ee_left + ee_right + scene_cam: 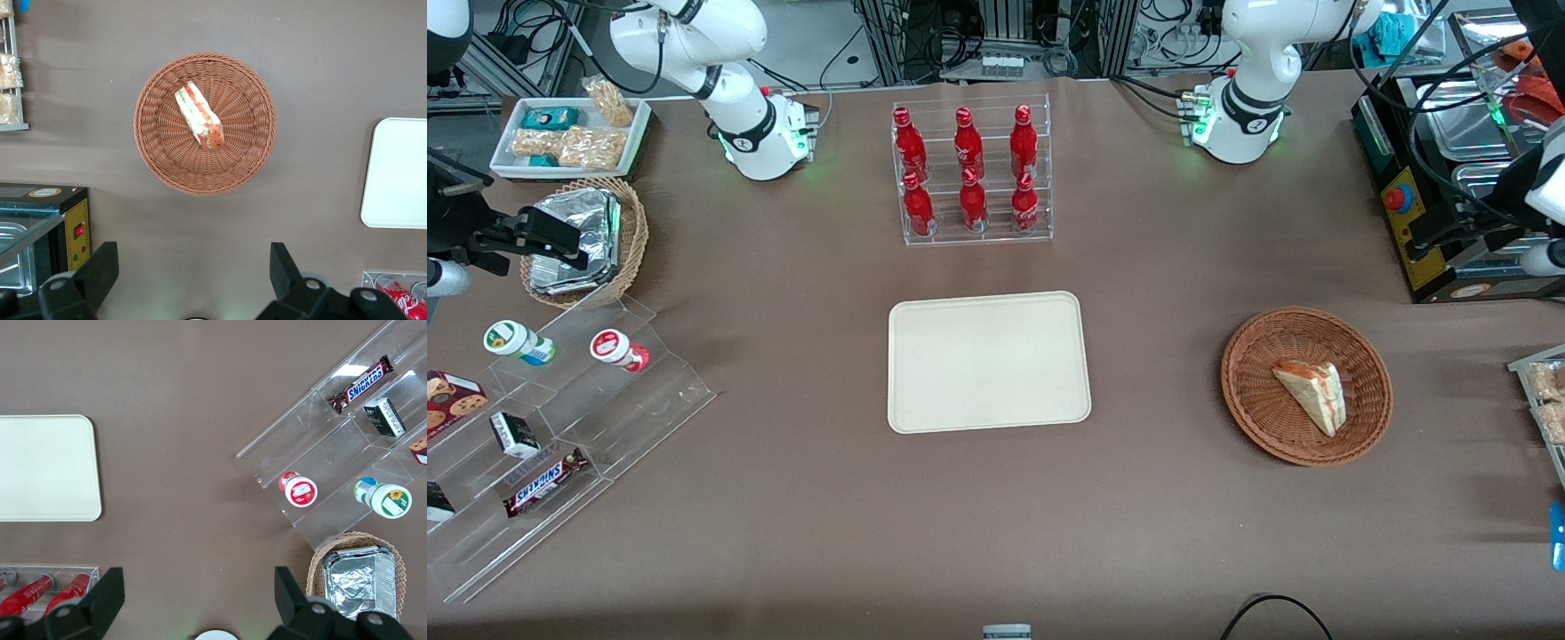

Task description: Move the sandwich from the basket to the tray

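- Front view: the sandwich (1312, 395) is seen lying in the basket (1263, 418), toward the working arm's end of the table, well apart from the bare tray (988, 361).
- Left wrist view: the gripper (193, 277) is held high above the tabletop near the basket (160, 160) — fingers (100, 270) spread wide, nothing grasped; the sandwich (199, 115) is untouched.
- Right wrist view: two corners of the tray (47, 467) are shown.

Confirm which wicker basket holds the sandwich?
The wide, shallow reddish-brown basket toward the working arm's end holds the sandwich. The deeper tan basket holds foil packets. The claw is open above the table near the reddish-brown one.
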